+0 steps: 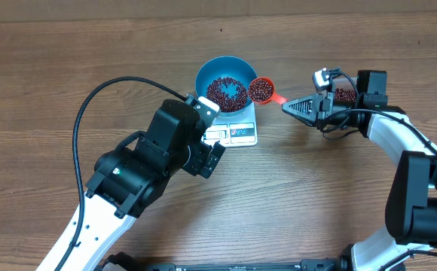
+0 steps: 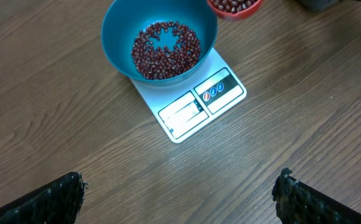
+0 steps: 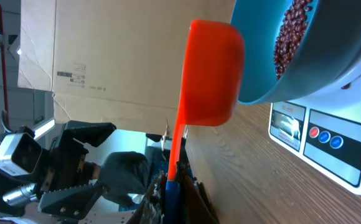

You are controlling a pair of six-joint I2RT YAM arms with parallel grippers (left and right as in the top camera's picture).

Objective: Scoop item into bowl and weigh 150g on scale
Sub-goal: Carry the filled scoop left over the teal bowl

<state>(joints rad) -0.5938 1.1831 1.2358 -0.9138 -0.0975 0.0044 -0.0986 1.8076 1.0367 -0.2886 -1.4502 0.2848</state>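
The blue bowl (image 1: 203, 75) stands on the white scale (image 1: 237, 134), with a layer of dark red beans (image 1: 226, 91) in its bottom. My right gripper (image 1: 290, 108) is shut on the handle of an orange scoop (image 1: 261, 89). The scoop is full of beans and is held level right beside the bowl's right rim. In the right wrist view the scoop (image 3: 211, 74) sits next to the bowl (image 3: 261, 74), above the scale (image 3: 330, 143). My left gripper (image 2: 180, 199) is open and empty, hovering in front of the scale (image 2: 199, 109) and the bowl (image 2: 115, 37).
A tub with more beans (image 1: 345, 95) sits at the right, mostly hidden behind the right arm. The left arm's black body (image 1: 158, 154) covers the table in front of and left of the scale. A cardboard sheet (image 3: 118, 56) stands beyond the table.
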